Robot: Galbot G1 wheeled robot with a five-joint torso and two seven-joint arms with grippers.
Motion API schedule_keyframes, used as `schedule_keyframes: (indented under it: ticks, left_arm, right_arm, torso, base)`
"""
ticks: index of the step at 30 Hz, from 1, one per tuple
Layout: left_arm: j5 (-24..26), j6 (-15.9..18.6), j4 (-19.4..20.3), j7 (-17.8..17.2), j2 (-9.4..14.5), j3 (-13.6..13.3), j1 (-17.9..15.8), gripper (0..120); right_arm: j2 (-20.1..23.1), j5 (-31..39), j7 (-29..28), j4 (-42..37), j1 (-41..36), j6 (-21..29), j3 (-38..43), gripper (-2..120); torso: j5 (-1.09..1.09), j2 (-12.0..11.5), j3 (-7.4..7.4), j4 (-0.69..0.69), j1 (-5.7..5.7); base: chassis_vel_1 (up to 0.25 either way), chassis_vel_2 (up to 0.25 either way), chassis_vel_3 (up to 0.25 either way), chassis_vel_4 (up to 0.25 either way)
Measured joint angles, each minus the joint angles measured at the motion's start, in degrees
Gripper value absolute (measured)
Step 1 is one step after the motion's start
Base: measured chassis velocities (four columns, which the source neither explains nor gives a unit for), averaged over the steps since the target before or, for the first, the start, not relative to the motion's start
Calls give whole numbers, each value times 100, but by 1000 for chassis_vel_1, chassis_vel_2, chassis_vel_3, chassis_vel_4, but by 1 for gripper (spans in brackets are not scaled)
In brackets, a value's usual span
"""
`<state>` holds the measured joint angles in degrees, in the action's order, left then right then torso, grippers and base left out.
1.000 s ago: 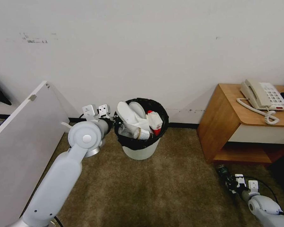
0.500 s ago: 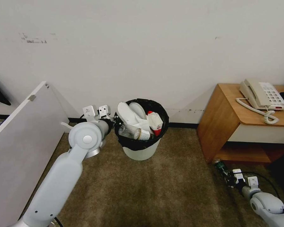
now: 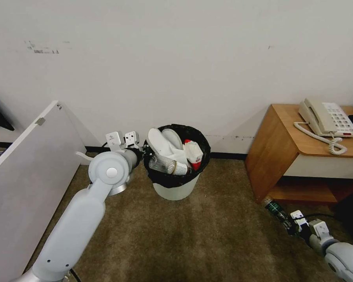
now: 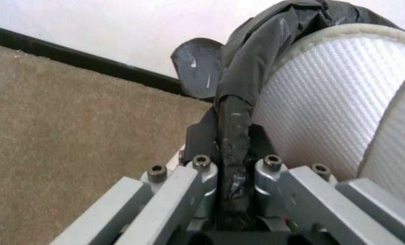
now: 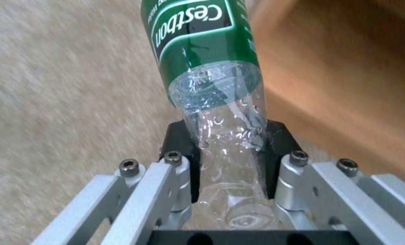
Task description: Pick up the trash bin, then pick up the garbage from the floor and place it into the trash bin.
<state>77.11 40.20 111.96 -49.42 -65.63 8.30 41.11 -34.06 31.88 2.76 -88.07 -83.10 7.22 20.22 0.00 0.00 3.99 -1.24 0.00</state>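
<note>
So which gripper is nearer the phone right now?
Right. The right gripper is low over the carpet below the wooden side table, shut on a green-labelled bottle, with the phone above it. The left gripper is across the view, clamped on the trash bin rim.

Looks like a hotel guest room or similar furnished bedroom. Brown short-pile carpet (image 3: 208, 235) underfoot, meeting a plain white wall (image 3: 176, 58) along a black skirting strip. To the right of the trash bin (image 3: 176, 168), against that wall, a low wooden bedside-style table (image 3: 298, 156) with an open shelf beneath, carrying a cream corded telephone (image 3: 327, 117) with a coiled cord and rows of preset keys, the sort found in guest rooms. To the left of the bin, a white flat panel (image 3: 27, 172), perhaps a bed or cabinet side; cannot tell which. Inside the bin, white disposable slippers (image 3: 164, 143), typical hotel issue.
</note>
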Motion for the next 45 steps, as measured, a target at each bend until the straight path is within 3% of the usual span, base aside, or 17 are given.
schedule_keyframes:
  ticks: [14,35,45]
  left_arm:
    - [-70,37,51,-6,25,-278,235,4]
    - [-165,40,16,96,-16,-477,317,4]
    - [-301,-16,-217,274,-211,-981,-10,4]
  right_arm:
    - [357,224,28,-1712,269,-104,264,22]
    - [824,683,341,-2615,306,-162,1062,22]
    - [1042,731,527,-2938,289,-234,1113,22]
  torso:
    - [0,0,0,0,0]
    - [0,0,0,1,0]
    - [0,0,1,-2,0]
  base:
    - [0,0,0,0]
    - [0,0,0,0]
    - [0,0,0,0]
